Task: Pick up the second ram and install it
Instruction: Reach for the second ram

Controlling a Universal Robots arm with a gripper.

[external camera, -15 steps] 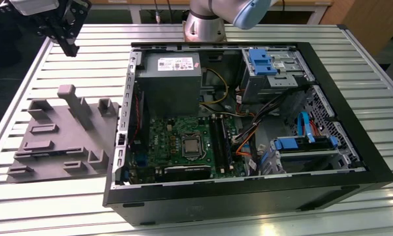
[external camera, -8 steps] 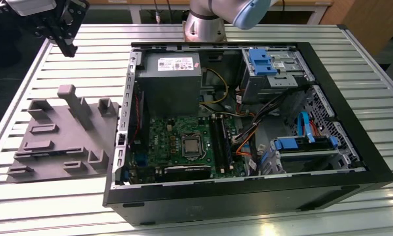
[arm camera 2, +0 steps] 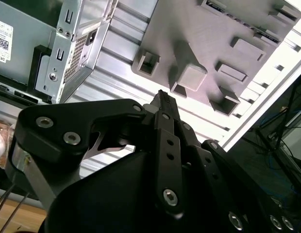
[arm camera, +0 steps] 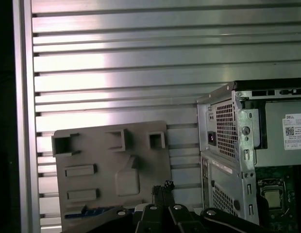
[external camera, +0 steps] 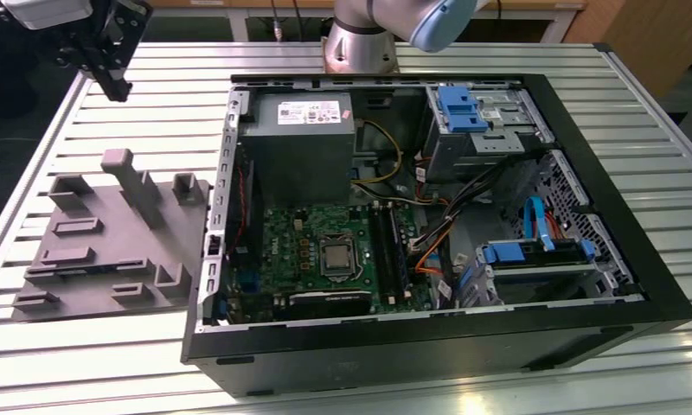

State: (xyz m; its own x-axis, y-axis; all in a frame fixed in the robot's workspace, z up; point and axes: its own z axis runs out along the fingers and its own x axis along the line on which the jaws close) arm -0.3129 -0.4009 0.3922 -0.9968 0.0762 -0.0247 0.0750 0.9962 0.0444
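My gripper (external camera: 118, 86) hangs over the table's far corner at the exterior view's left, beyond the grey moulded tray (external camera: 92, 259). Its black fingers stand together, shut, with nothing between them, as both wrist views show: gripper (arm camera 2: 162, 95), gripper (arm camera: 162, 186). A thin dark blue-green strip, which looks like the second ram (arm camera: 87, 211), lies along one edge of the tray (arm camera: 102, 155), partly hidden behind the gripper's body. The open computer case (external camera: 438, 216) lies beside the tray, with the long black memory slots (external camera: 390, 246) on its green motherboard (external camera: 300, 251).
The tray has a tall post (external camera: 132, 186) and several raised blocks. Inside the case are a grey power supply (external camera: 300, 138), blue drive brackets (external camera: 462, 108) and loose cables (external camera: 438, 233). The robot's base (external camera: 363, 39) stands behind the case on the slatted metal table (external camera: 92, 363).
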